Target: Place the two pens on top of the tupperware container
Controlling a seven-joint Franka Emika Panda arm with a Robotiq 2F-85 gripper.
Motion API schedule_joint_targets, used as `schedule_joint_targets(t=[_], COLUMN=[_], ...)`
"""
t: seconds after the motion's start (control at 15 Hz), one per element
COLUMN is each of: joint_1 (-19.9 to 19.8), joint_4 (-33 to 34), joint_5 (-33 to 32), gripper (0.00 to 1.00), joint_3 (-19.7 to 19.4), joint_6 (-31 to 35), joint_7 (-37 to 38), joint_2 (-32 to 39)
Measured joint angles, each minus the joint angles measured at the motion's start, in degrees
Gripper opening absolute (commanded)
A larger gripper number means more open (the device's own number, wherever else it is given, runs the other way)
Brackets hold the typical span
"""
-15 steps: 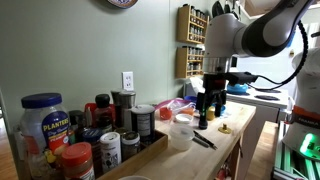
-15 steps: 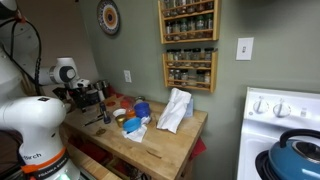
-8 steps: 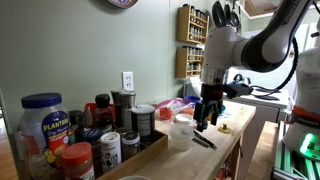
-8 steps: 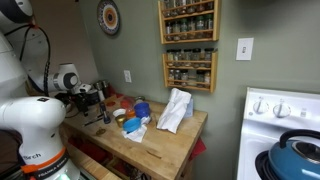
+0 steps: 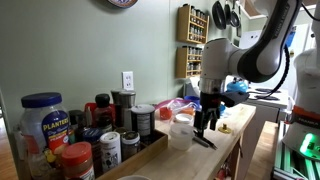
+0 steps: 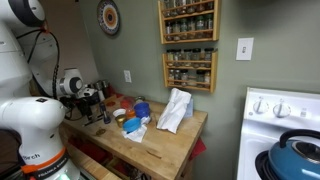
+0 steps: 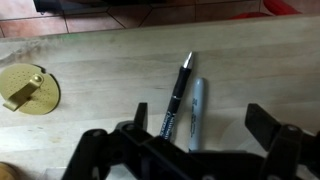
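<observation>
Two slim pens lie side by side on the wooden counter: a black pen [image 7: 177,97] and a greyer pen [image 7: 197,108]. In an exterior view they show as a dark streak [image 5: 205,141] by the counter's front edge. My gripper [image 7: 200,125] is open, directly above them, with a finger on each side of the pair and nothing held. In both exterior views it hangs low over the counter [image 5: 204,122] [image 6: 99,112]. The tupperware container [image 5: 180,131], a whitish tub with a pale lid, stands just beside the pens, apart from the gripper.
A flat gold disc [image 7: 25,88] lies on the counter beside the pens. Spice jars and a blue-lidded Planters jar [image 5: 42,118] crowd one end of the counter. A white bag [image 6: 175,108] and a blue tub [image 6: 141,110] stand further along. A stove [image 6: 285,125] is beyond the counter end.
The gripper has come down towards the counter over the pens. The pens and the container have not moved.
</observation>
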Motion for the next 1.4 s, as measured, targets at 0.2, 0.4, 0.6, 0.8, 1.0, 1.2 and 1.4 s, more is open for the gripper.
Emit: schedule_joint_targets(t=[0.2,0.4,0.6,0.8,1.0,1.2,1.4], joint_1=[-0.4,-0.6,-0.6,-0.6,-0.6,-0.6,-0.6], joint_4=[0.0,0.1,0.1,0.1,0.1,0.1,0.2], joint_5=[-2.3,-5.0,-8.3,-12.5,-15.6,-17.6,-18.8], gripper=[0.9,0.86,0.98,0.81,0.61,0.35,0.15], joint_3=[-0.4,-1.1,-2.0,-3.2,-4.1,-4.8,-5.2], joint_6=[1.2,1.9,3.5,5.1,5.9,6.5,6.9], joint_7=[0.6,2.4,5.1,8.1,10.2,11.7,12.5], joint_2=[2.1,3.7,4.5,4.9,5.6,6.5,6.8])
